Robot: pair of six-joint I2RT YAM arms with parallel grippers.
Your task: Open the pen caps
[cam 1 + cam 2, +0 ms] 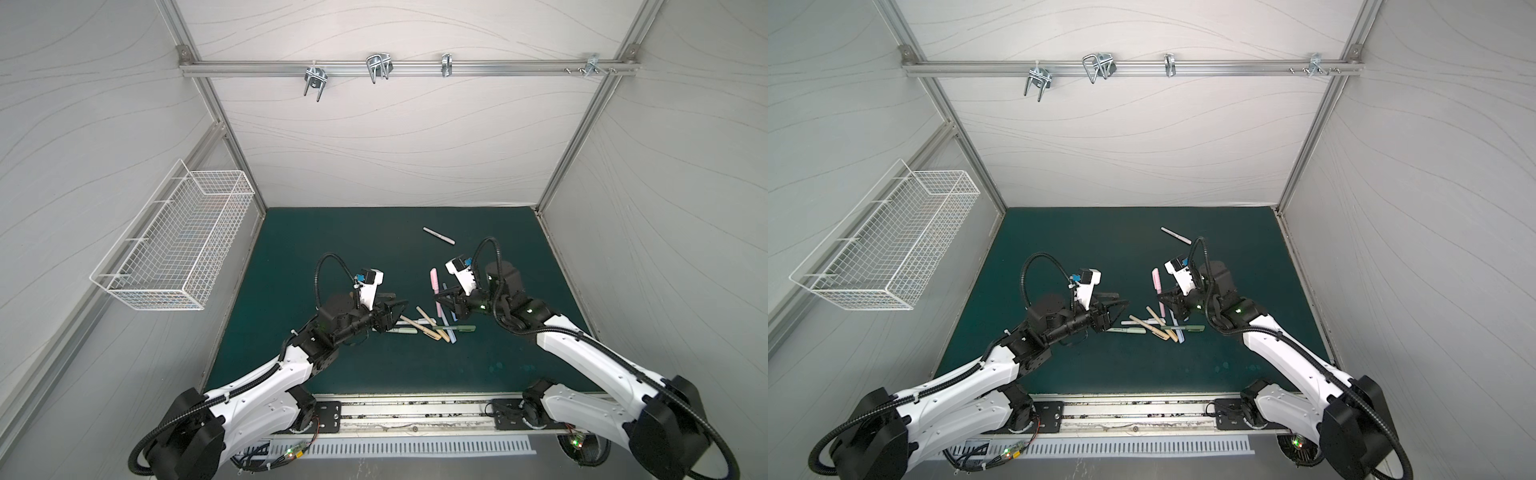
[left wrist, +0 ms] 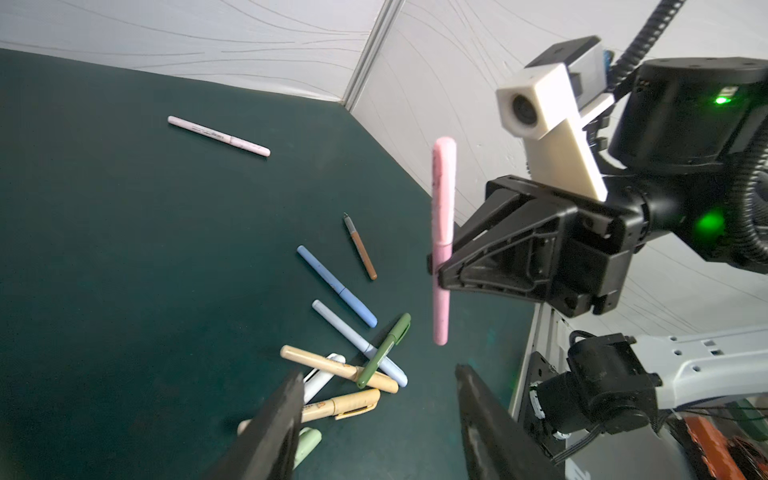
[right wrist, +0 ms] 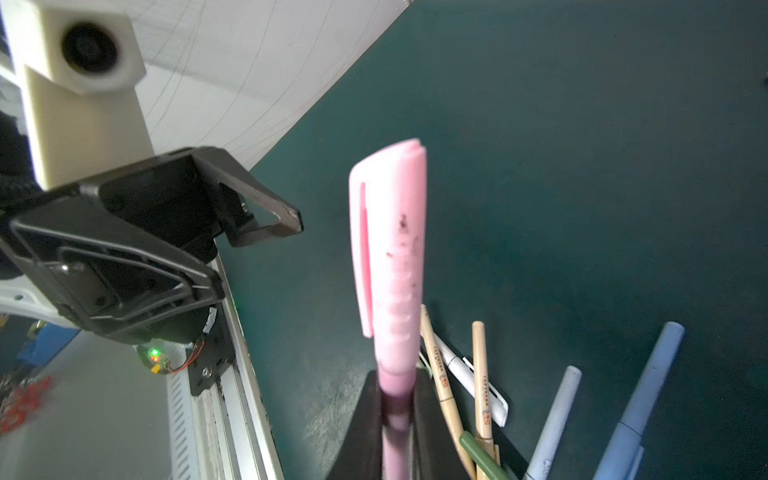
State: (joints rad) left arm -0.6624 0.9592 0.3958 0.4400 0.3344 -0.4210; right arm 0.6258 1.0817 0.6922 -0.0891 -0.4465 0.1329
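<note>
Left wrist view: the right tool (image 2: 440, 272) is closed on a pink pen (image 2: 440, 316), pinching the barrel just below the pink cap (image 2: 444, 187); the cap is still seated on the pen. The pen sits crosswise to the jaws, both ends projecting past them, and is held clear of the tabletop (image 2: 124, 249). Right wrist view: the cap's clip runs along one side, and the cap end points away from the tool's fingers (image 3: 361, 428). The left tool (image 3: 253, 257) faces the right tool at close range without touching the pen. Its jaws stand partly apart with nothing between them.

Beneath the two tools a loose pile of pens (image 1: 428, 328) rests on the tabletop. It holds tan pens (image 2: 328, 365), a dark green pen (image 2: 386, 347), a blue pen (image 2: 336, 286), a pale blue pen (image 2: 340, 328), a white pen (image 2: 324, 374) and a pale green pen (image 2: 307, 444), several crossing one another. Just beyond the pile lies a brown pen (image 2: 361, 249) with its narrow tip bare. In both top views a pale pink pen (image 1: 439, 235) lies alone, well beyond the right tool.
</note>
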